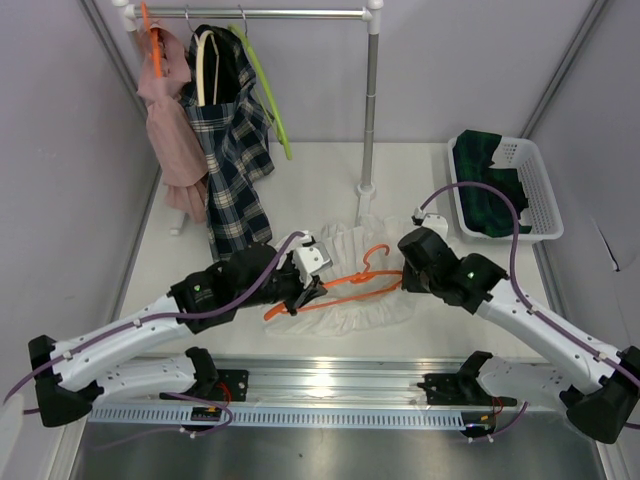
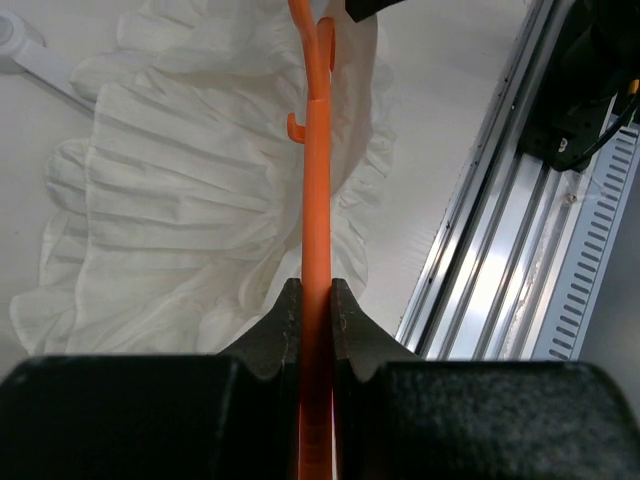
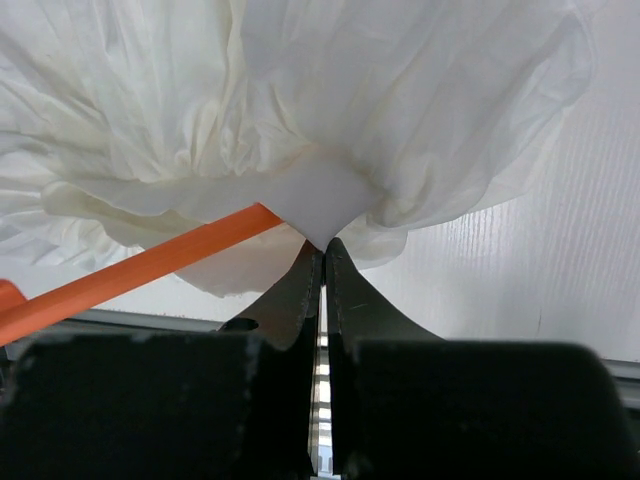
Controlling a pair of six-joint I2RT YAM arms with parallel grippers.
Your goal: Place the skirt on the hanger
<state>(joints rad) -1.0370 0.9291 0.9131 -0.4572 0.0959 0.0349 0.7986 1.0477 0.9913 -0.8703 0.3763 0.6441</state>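
A white ruffled skirt [image 1: 345, 262] lies on the table between my arms. An orange hanger [image 1: 345, 290] lies across it, hook toward the back right. My left gripper [image 1: 312, 291] is shut on the hanger's left end; in the left wrist view the orange bar [image 2: 317, 200] runs straight out from between the fingertips [image 2: 287, 310] over the skirt [image 2: 170, 210]. My right gripper [image 1: 405, 280] is shut on a pinch of the skirt's waistband [image 3: 320, 205], with the hanger bar [image 3: 140, 272] passing under the cloth to its left.
A clothes rail [image 1: 300, 14] at the back holds a pink garment [image 1: 172, 130], a plaid skirt [image 1: 232, 150], and spare hangers. Its post [image 1: 369, 110] stands behind the skirt. A white basket [image 1: 528, 170] with dark green cloth sits at the right. An aluminium rail [image 1: 330, 385] runs along the front edge.
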